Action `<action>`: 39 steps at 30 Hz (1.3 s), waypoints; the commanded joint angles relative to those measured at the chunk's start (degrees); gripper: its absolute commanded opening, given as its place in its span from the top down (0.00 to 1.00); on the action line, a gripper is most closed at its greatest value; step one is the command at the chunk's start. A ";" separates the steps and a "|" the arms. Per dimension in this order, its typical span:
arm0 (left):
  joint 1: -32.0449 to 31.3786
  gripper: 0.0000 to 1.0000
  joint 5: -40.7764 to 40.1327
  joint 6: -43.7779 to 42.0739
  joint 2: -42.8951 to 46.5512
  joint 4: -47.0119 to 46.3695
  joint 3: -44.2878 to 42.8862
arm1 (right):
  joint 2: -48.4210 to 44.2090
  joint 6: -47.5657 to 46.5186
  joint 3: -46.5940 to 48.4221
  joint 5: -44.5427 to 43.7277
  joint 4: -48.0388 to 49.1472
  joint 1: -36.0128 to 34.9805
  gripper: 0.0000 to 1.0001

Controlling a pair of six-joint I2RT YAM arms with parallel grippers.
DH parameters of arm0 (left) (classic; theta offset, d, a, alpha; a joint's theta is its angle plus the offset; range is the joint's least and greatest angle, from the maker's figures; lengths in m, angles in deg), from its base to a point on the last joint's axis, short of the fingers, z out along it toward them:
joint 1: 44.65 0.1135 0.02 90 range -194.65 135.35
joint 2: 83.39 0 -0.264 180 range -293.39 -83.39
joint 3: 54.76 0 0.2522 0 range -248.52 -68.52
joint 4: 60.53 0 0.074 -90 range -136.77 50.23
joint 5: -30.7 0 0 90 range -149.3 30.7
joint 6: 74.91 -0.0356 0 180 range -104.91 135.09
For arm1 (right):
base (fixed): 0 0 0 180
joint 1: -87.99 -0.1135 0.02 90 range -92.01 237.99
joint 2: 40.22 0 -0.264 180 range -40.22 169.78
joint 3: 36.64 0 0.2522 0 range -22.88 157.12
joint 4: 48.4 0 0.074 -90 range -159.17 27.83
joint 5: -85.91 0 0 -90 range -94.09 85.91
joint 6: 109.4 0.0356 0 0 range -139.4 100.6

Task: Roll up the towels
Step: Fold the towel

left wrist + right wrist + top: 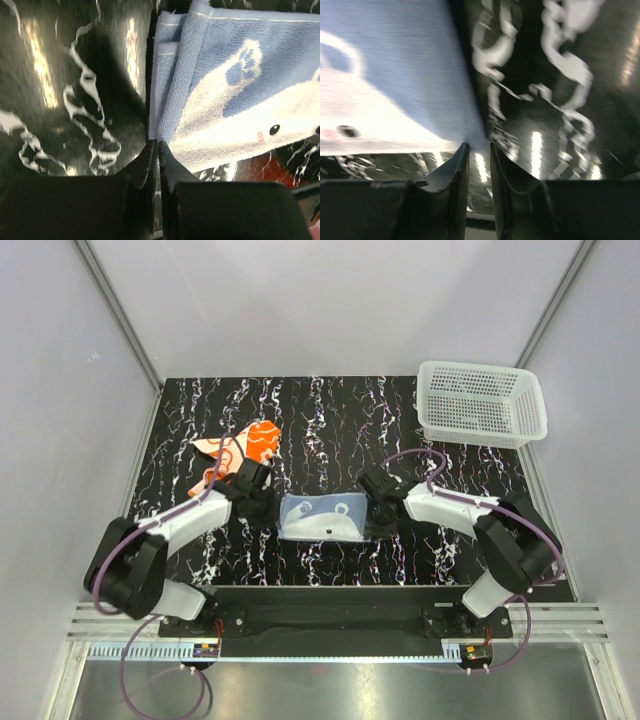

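Top view, 6 o'clock: metal rail [330,625] along the near edge, both arm bases bolted just behind it. Table [330,430] is glossy black with white marble-like veins; lamp glare shows on it in the wrist views.

Blue towel [322,517] lies flat near the middle of the table, toward 6 o'clock, between the two arms. It is light blue with a white animal figure, and folded layers show at its left edge.

Left pincer [154,146] sits at the towel's 9 o'clock edge, fingers pressed together and tips touching the cloth edge. Cannot tell if any cloth is caught.

Right pincer [478,146] sits at the towel's 3 o'clock edge with a narrow gap between the fingers and the towel corner right at the tips. That view is blurred, so I cannot tell whether it grips.

Orange towel [250,443], white pattern, lies crumpled at 10 o'clock from the blue one, apart from it.

White mesh basket [480,430] stands in the far corner at 1 o'clock.

Pale plain walls [330,300] enclose three sides, with metal posts [120,315] at the corners.
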 commanded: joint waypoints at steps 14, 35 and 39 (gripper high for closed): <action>0.14 0.30 -7.75 1.03 18.38 10.30 -1.71 | -12.14 -3.50 4.52 -3.77 -15.00 0.02 0.52; 0.05 0.38 -7.93 -1.43 -9.55 -0.24 -10.43 | 12.96 -2.19 14.81 16.02 13.41 8.27 0.75; 0.13 0.39 -8.81 -1.70 -12.02 -1.48 -9.19 | 15.44 -1.93 11.31 16.55 14.46 10.38 0.75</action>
